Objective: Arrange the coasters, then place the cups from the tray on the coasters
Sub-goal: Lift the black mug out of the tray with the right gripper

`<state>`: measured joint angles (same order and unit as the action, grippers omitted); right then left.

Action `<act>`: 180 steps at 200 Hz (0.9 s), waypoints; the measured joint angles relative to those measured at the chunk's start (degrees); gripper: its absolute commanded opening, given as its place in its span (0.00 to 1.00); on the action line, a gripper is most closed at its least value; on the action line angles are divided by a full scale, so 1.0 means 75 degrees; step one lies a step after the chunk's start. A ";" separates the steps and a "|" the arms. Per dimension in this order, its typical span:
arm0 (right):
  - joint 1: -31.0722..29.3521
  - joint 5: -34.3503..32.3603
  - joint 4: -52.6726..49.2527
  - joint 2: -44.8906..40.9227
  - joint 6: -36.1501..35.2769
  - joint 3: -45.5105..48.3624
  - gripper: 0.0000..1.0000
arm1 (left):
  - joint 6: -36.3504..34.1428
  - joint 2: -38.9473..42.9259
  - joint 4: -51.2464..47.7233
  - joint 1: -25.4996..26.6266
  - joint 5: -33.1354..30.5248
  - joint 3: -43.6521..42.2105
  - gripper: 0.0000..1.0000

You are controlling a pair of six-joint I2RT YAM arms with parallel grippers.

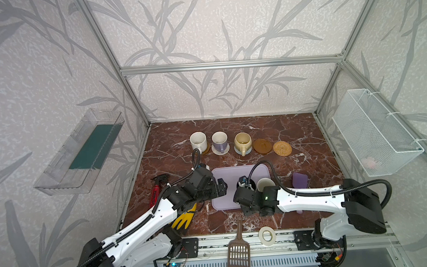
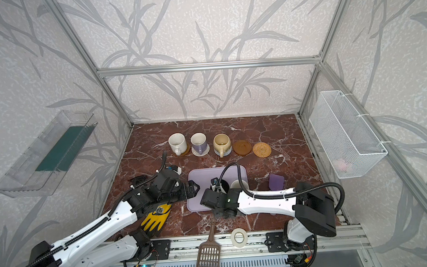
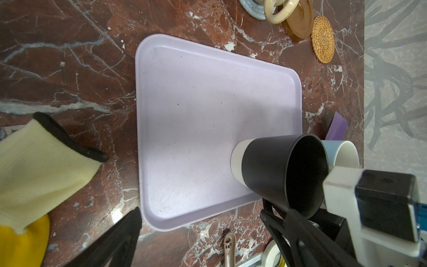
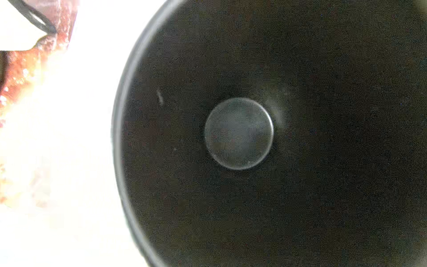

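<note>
- The black cup (image 3: 265, 171) stands upright on the tray (image 3: 196, 115), mouth up and axis vertical, just beside the light blue cup (image 3: 344, 152).
- The right end effector (image 1: 246, 186) points down at its mouth; I cannot tell whether it grips.
- The left end effector (image 1: 221, 188) is wide open and empty.

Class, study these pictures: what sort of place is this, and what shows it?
Probably a robot test cell, not a real kitchen: an aluminium frame and wallpapered panels enclose a marble-patterned tabletop, with a left arm and right arm mounted at its front.
</note>
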<state>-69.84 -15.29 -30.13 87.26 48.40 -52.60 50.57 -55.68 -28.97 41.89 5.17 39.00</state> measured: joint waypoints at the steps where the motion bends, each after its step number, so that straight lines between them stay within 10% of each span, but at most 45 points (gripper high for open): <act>1: 0.0003 -0.0006 -0.0006 0.0000 -0.0003 -0.0003 0.23 | 0.0000 0.0003 0.0006 0.0000 0.0000 -0.0003 0.99; 180: -0.0117 -0.0085 0.0140 -0.0119 -0.0586 -0.0108 0.00 | -0.0006 0.1241 0.0207 -0.0003 -0.0224 -0.0251 0.99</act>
<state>-70.72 -15.92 -29.08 86.37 44.01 -53.41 50.52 -46.37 -27.42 41.87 3.49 37.12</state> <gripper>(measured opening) 0.173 0.972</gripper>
